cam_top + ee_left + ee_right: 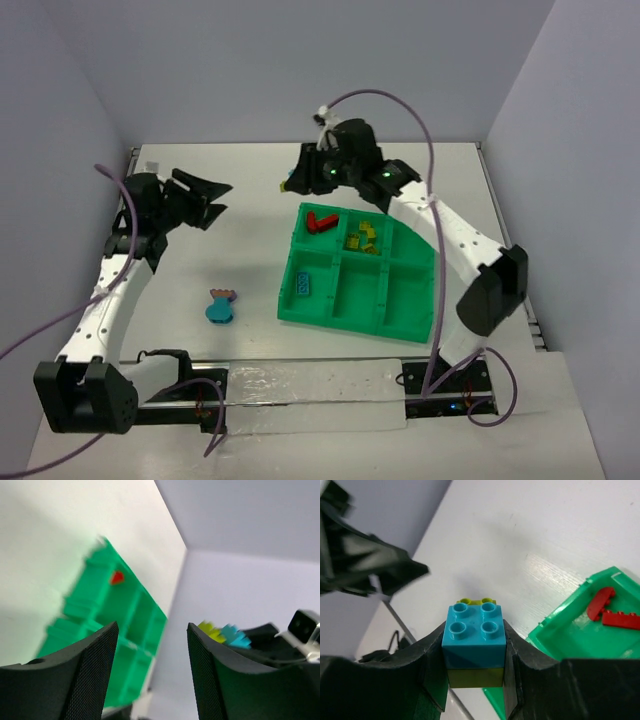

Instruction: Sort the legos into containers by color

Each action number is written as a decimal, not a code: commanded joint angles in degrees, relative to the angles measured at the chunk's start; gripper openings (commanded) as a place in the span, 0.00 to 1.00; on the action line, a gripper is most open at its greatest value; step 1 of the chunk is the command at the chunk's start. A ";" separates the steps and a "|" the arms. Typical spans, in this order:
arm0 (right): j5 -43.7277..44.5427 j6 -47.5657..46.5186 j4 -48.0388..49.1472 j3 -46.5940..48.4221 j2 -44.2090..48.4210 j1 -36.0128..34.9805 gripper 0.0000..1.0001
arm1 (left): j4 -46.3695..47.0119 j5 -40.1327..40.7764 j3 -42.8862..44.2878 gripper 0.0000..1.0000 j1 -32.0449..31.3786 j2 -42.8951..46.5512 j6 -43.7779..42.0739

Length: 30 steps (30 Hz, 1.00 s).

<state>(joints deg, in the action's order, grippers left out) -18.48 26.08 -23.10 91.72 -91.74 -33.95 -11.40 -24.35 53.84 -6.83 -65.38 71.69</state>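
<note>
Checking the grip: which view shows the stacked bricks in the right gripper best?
Right wrist: the cyan-on-yellow-green stack sits centre frame, clamped in the right gripper. Left wrist shows it small and distant; overhead, barely a speck.

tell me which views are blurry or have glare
Left wrist: the green tray is smeared by blur, the near fingers crisper. Right wrist: the cyan brick is sharp, with a glare streak on the table. Top external: evenly lit and sharp.
</note>
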 commanded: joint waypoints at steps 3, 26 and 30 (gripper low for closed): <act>7.15 -4.55 -8.63 11.97 -14.31 -7.87 0.00 | -22.60 14.07 6.62 0.65 5.95 2.45 -11.12; 18.29 -1.44 -9.66 26.58 -40.37 -16.97 0.15 | -21.28 17.72 0.52 0.63 9.10 -1.30 -21.87; 18.36 -2.21 -10.25 29.57 -44.10 -18.32 0.33 | -21.73 18.32 0.12 0.63 9.20 -1.68 -21.80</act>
<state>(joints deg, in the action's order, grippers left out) -3.15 25.12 -36.60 117.94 -133.68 -51.01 -32.83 -7.54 53.96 1.94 -66.85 49.95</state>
